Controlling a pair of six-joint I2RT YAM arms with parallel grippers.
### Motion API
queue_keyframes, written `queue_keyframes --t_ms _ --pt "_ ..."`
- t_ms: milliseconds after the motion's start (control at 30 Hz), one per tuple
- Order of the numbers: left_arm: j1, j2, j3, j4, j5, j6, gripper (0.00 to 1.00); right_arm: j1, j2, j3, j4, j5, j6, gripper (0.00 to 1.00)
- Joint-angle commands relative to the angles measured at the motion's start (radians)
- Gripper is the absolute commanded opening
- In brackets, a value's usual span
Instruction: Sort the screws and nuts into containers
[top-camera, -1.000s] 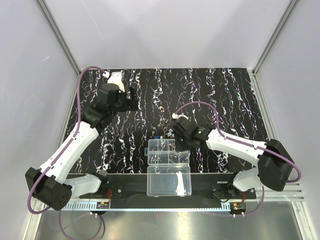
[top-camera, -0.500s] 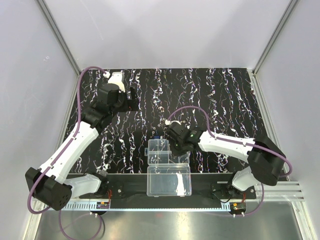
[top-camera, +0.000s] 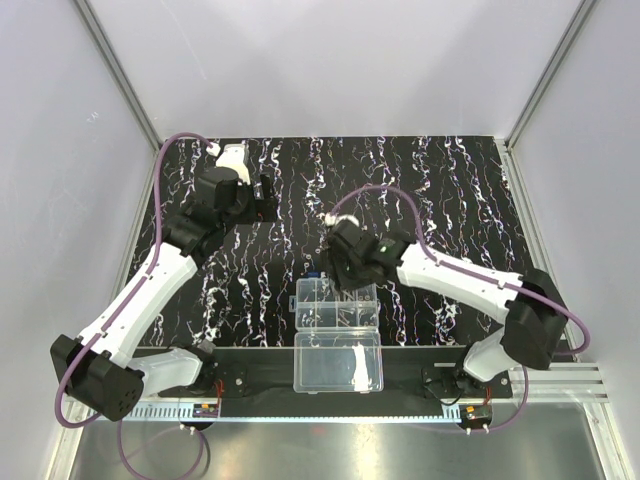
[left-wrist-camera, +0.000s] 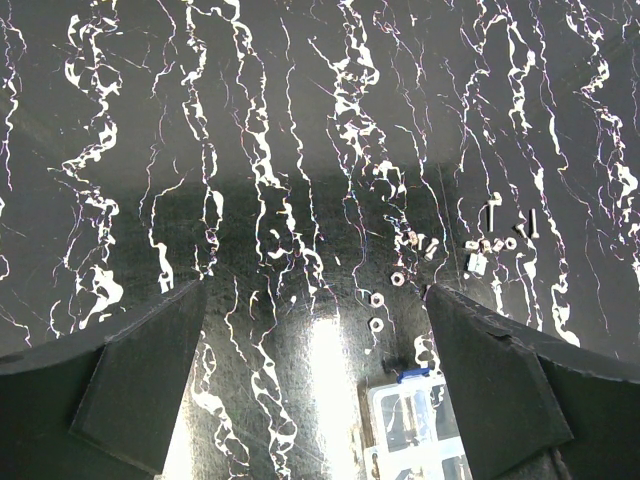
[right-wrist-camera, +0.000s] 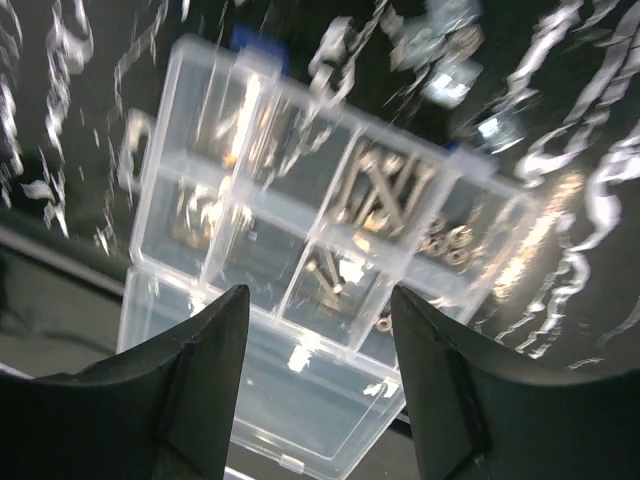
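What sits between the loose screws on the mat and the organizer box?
Left wrist view: a few loose nuts lie on the mat between the screws and the containers, plus a small blue piece at the box's edge.

Left fingers (left-wrist-camera: 140, 390) spread; right fingers (right-wrist-camera: 205, 375) spread, empty.

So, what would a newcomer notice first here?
The black mat with white streaks covers the table. Near its front edge sits a clear organizer box holding small metal parts, and the right gripper hovers open over it. Loose screws and nuts lie on the mat just beyond the box.
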Motion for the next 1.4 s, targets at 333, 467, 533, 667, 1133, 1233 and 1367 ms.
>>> queue_keyframes --t_ms 333,467,533,667,1133,1233,1367 --pt "-0.004 -0.005 0.034 0.026 -0.020 -0.004 0.99 -0.440 0.248 0.238 -0.024 0.231 0.078 0.60" --pt "-0.004 -0.005 0.033 0.026 -0.038 0.005 0.99 -0.483 0.351 0.274 0.015 0.242 0.065 0.53" --pt "-0.003 -0.005 0.033 0.023 -0.052 0.008 0.99 -0.494 0.388 0.292 0.029 0.247 0.057 0.51" --pt "-0.003 0.000 0.033 0.023 -0.058 0.010 0.99 -0.510 0.434 0.320 0.061 0.237 0.038 0.48" --pt "-0.003 0.003 0.033 0.024 -0.060 0.010 0.99 -0.521 0.540 0.356 0.084 0.150 -0.001 0.42" --pt "-0.004 0.000 0.033 0.023 -0.060 0.010 0.99 -0.521 0.549 0.361 0.081 0.150 -0.003 0.38" --pt "-0.004 0.001 0.033 0.023 -0.061 0.010 0.99 -0.521 0.561 0.349 0.078 0.142 -0.001 0.32"
